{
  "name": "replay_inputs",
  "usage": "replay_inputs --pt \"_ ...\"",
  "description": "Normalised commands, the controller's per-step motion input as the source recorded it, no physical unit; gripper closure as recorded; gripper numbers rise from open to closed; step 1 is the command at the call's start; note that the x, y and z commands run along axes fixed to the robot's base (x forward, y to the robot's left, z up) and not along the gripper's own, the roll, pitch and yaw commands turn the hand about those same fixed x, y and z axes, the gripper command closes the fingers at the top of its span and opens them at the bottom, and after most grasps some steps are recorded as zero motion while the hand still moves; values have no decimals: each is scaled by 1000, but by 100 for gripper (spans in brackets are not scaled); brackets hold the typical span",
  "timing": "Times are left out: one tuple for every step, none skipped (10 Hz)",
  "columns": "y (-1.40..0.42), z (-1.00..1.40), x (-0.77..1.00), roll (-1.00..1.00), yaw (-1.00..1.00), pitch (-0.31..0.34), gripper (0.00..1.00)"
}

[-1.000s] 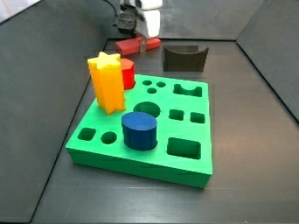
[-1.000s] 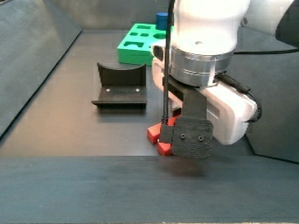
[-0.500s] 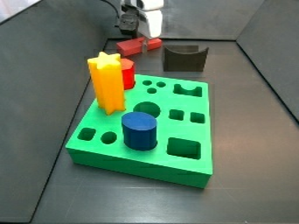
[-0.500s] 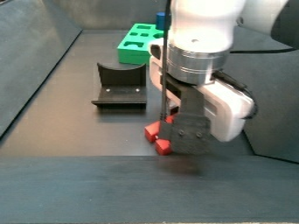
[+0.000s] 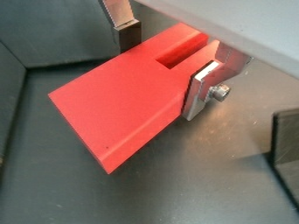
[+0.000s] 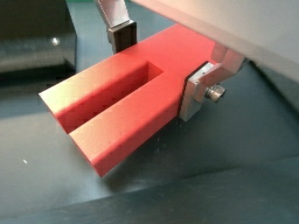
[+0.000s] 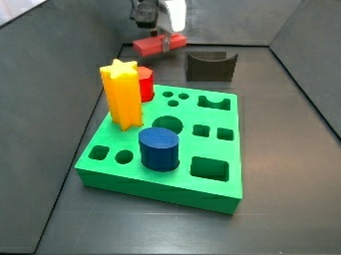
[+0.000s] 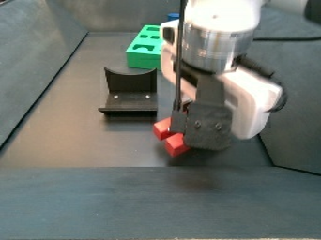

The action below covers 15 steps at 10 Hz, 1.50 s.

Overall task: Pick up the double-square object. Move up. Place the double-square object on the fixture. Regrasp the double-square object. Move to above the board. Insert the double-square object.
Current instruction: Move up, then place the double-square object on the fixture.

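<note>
The double-square object point(image 5: 131, 98) is a red elongated block with a notched end. It sits between the flat silver fingers point(image 5: 205, 87) of my gripper point(image 5: 163, 61) in both wrist views point(image 6: 162, 63). The gripper is shut on the block point(image 6: 117, 109) around its middle. In a side view the gripper point(image 7: 158, 28) holds the block point(image 7: 159, 44) above the floor, left of the dark fixture point(image 7: 210, 66) and behind the green board point(image 7: 213, 189). In a side view the block point(image 8: 172, 138) hangs under the gripper point(image 8: 186, 120), right of the fixture point(image 8: 129, 91).
On the board stand a yellow star prism point(image 7: 122, 95), a red cylinder point(image 7: 144, 82) and a blue cylinder point(image 7: 160, 149). The board also shows far back in a side view point(image 8: 153, 45). Dark walls enclose the floor on each side.
My gripper has risen with the red block in it; the block is now off the floor. The board, its pieces and the fixture have not moved.
</note>
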Motion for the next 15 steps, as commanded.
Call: replay_inputs --pt "-3 291 -11 67 2 112 100" --pt "-7 209 -14 78 6 124 100" --pt "0 1000 0 0 0 0 100" --pt "0 1000 -1 -7 2 2 100" --pt "0 1000 -15 4 1 23 100" --pt "-2 1000 -16 15 -2 35 100" --pt "-3 1000 -21 41 -1 60 100" --pt "-7 1000 -24 66 4 81 100" --pt "-7 1000 -25 83 12 97 100" --pt "-10 1000 -25 91 16 105 100" --pt "-10 1000 -30 85 18 101 100" --pt "-8 1000 -32 76 18 94 100" --pt "-7 899 -31 73 17 91 100" --pt "-7 734 -24 72 16 91 100" --pt "-2 606 -19 72 16 92 100"
